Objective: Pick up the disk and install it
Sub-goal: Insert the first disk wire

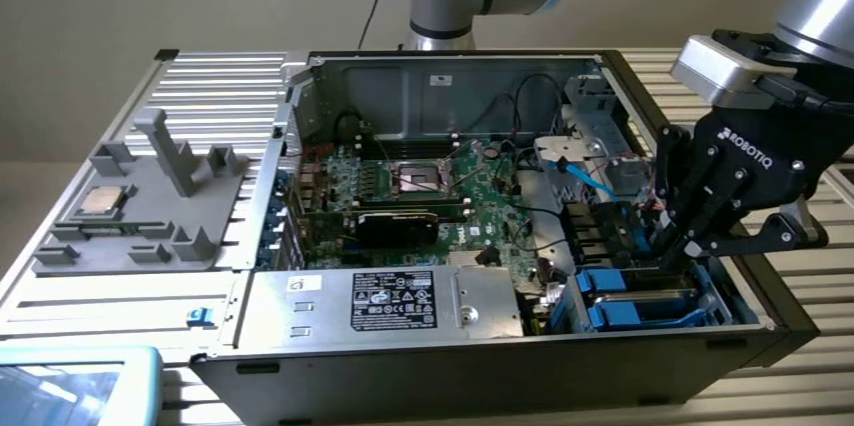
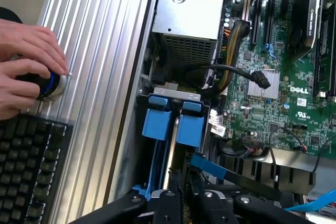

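Silver tabletop (image 1: 214,76) holds the open computer (image 1: 467,376). Your jaws look clamped on the disk (image 2: 167,153), down in the blue bay (image 1: 641,301). Hold it straight and push it in slowly.

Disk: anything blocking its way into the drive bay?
Nothing visible. The disk looks already seated in the drive bay, directly under the gripper; the black cable runs beside the bay, not across it.
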### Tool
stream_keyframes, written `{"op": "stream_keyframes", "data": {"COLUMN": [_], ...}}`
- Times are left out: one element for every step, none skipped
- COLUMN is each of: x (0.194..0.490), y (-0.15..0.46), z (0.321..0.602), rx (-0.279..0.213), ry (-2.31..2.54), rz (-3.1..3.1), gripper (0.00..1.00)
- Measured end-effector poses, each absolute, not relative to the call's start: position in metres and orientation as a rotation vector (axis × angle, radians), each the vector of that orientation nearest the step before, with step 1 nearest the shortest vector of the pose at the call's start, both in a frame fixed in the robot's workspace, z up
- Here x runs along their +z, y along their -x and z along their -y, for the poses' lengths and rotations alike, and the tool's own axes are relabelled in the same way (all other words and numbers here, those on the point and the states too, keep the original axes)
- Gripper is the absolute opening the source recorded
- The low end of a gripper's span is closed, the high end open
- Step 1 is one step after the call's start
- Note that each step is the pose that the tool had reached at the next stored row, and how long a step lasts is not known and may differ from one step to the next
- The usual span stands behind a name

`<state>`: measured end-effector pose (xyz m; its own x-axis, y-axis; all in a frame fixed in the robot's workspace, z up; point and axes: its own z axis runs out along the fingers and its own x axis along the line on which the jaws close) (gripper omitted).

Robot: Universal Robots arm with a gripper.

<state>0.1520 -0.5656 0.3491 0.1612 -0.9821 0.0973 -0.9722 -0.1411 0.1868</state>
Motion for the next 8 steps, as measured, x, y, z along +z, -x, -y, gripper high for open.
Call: {"op": "stream_keyframes", "data": {"x": [0.3490,0.3489,0.3490,0.3489,0.3488,0.3485,0.3482,0.3479], "y": [-0.1520,-0.1520,-0.1520,-0.1520,-0.1520,-0.1520,-0.1520,-0.1520], "z": [0.5653,0.5641,0.5626,0.5613,0.5600,0.5588,0.5580,0.5575], "rx": [-0.070,-0.068,-0.064,-0.060,-0.054,-0.046,-0.036,-0.027], "ry": [-2.227,-2.225,-2.223,-2.220,-2.216,-2.211,-2.204,-2.198], "rz": [1.909,1.908,1.907,1.905,1.902,1.899,1.895,1.892], "gripper": [0.17,0.17,0.17,0.17,0.17,0.17,0.17,0.17]}}
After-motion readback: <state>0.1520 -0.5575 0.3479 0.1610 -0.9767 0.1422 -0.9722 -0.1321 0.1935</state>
